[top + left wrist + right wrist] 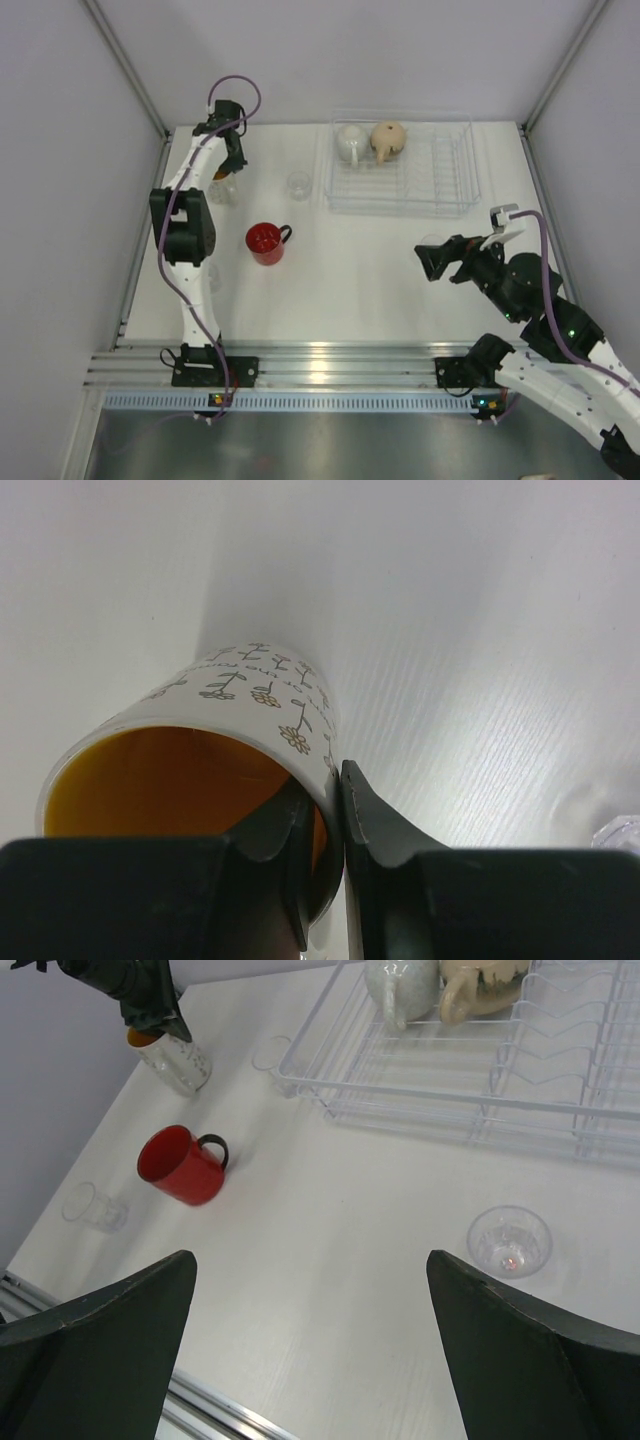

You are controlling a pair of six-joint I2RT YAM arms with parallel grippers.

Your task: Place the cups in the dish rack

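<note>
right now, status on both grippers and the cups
Left gripper pinching orange-lined cup by rim. Right gripper open, empty. White mug, tan mug in rack; red mug on table. Small glass between cup and rack.

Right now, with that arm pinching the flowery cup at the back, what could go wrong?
The left jaws pinch only the rim of the flower-printed, orange-lined cup, so it could slip or swing when lifted. A small clear glass stands between it and the clear plastic dish rack and might get knocked. The white mug and tan mug already in the rack could be bumped too.
</note>
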